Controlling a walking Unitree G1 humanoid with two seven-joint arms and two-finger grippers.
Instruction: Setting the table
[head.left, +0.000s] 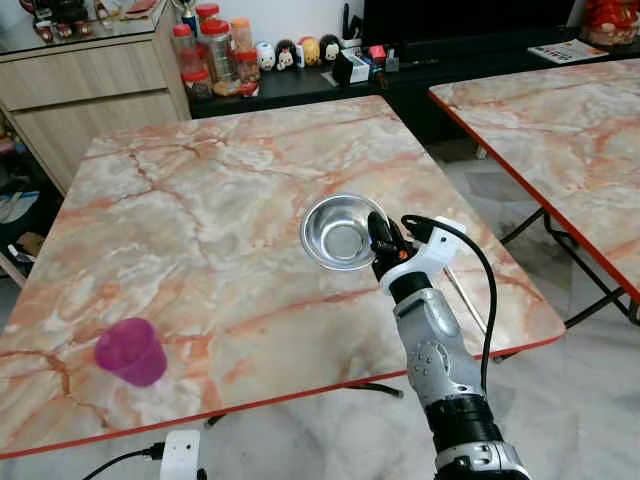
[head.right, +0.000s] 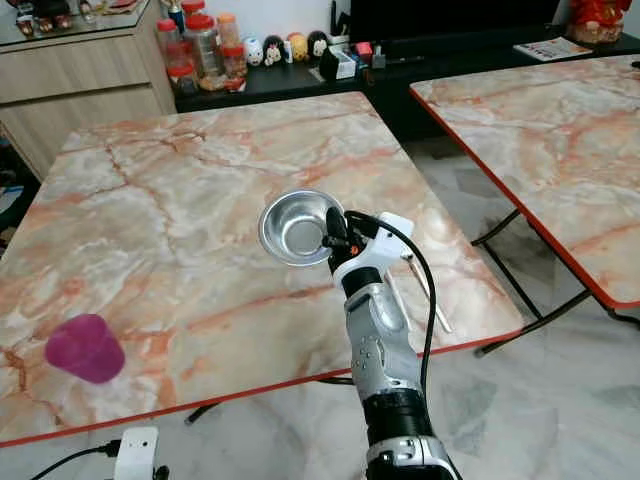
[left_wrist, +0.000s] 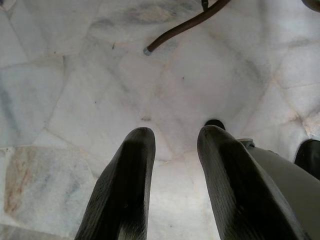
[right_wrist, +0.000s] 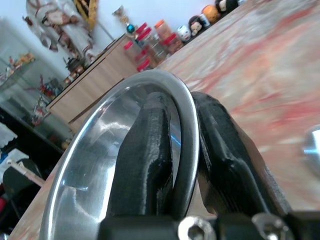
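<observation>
I have the right gripper (head.left: 377, 240) clamped on the rim of the bowl (head.left: 340, 231), one finger inside and one outside, as the right wrist view shows close up. The bowl is held mouth up above the marble table (head.left: 200, 200), right of centre, and being round it has no long axis to speak of. Bare tabletop stretches beyond and to the left of the bowl; the red near edge is close behind my wrist, and the right edge lies just past the arm. A thin metal rod (head.right: 425, 295), perhaps cutlery, lies on the table beside my forearm, partly hidden by the cable. A pink cup (head.left: 131, 351) stands upright near the front-left edge, well apart from the bowl. A second table (head.left: 560, 130) stands to the right across a gap of floor. My left gripper (left_wrist: 175, 185) hangs over the floor, fingers apart.
</observation>
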